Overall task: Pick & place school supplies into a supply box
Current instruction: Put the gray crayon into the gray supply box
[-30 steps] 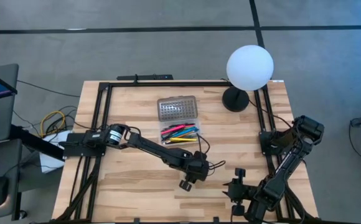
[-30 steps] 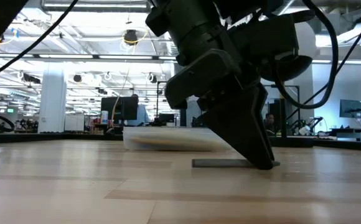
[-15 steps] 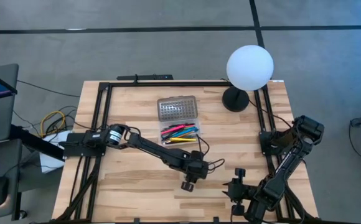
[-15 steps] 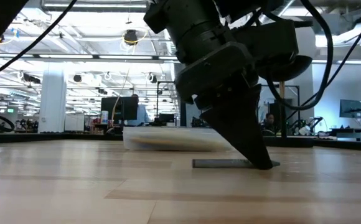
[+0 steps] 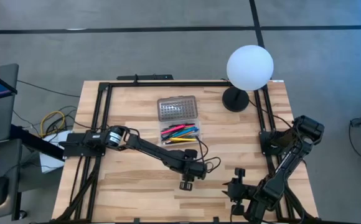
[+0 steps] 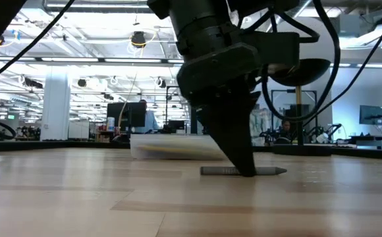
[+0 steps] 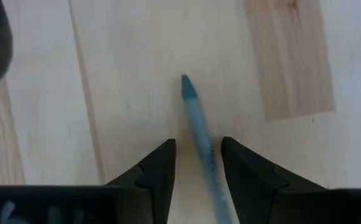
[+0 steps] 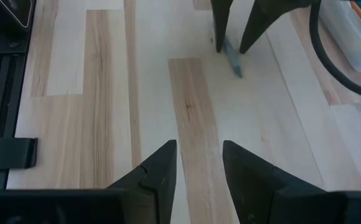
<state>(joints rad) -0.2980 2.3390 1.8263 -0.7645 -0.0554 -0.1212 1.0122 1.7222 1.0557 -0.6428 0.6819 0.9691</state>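
Left gripper [image 7: 198, 163] down on the table [image 5: 131, 180], fingers apart astride a blue-grey pencil [image 7: 199, 130], near the supply box [image 5: 179, 121]; right gripper [image 8: 199, 163] open too.

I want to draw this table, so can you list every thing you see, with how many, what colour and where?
supply box: one, clear with a grey dotted lid open, far middle of table.
pens and pencils: several, pink, yellow, blue, green, red, lying in the box.
loose pencil: one, blue-grey, flat on the wood, near middle.
lamp: one, white globe on a black base, far right corner.
table: one, light wood.
left tool: open, fingers either side of the loose pencil.
right tool: open, waiting over bare wood near the front right.
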